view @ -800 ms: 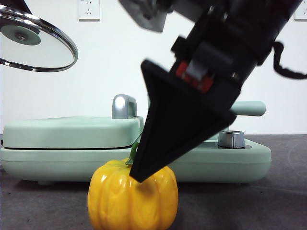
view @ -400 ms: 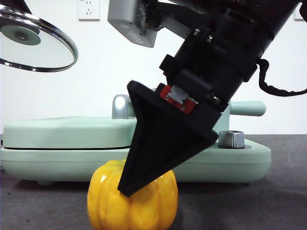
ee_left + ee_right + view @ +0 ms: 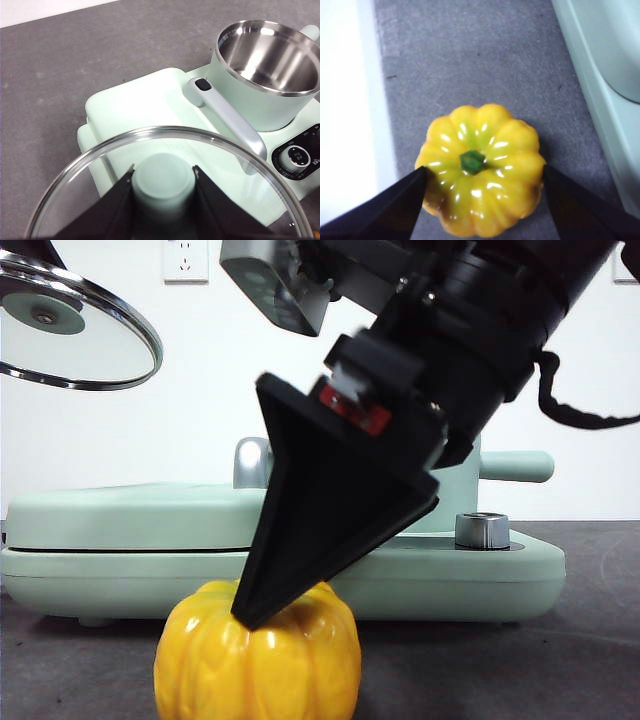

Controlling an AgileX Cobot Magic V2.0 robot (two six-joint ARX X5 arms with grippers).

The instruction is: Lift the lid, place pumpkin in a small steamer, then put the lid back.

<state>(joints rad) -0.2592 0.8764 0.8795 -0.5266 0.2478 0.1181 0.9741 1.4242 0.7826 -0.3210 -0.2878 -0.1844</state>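
Observation:
The yellow-orange ribbed pumpkin (image 3: 258, 665) with a green stem (image 3: 472, 161) sits on the grey table in front of the base unit. My right gripper (image 3: 484, 169) is open and low over it, one jaw on each side, close to its flanks; in the front view (image 3: 255, 620) it is the big dark arm. My left gripper (image 3: 163, 172) is shut on the mint-green knob of the glass lid (image 3: 100, 200) and holds it high at the left (image 3: 75, 325). The small steamer (image 3: 260, 100) stands open and empty on the base; the front view shows only its handle (image 3: 515, 466) and part of its side.
The wide mint-green base unit (image 3: 120, 560) spans the table behind the pumpkin, with its flat grill cover (image 3: 140, 515), a steel handle (image 3: 255, 462) and a steel dial (image 3: 482, 530). Grey table stretches around it (image 3: 75, 60). A white wall stands behind.
My right gripper has come down and to the left around the pumpkin. The pumpkin has shifted a little left. The lid and left gripper have not moved.

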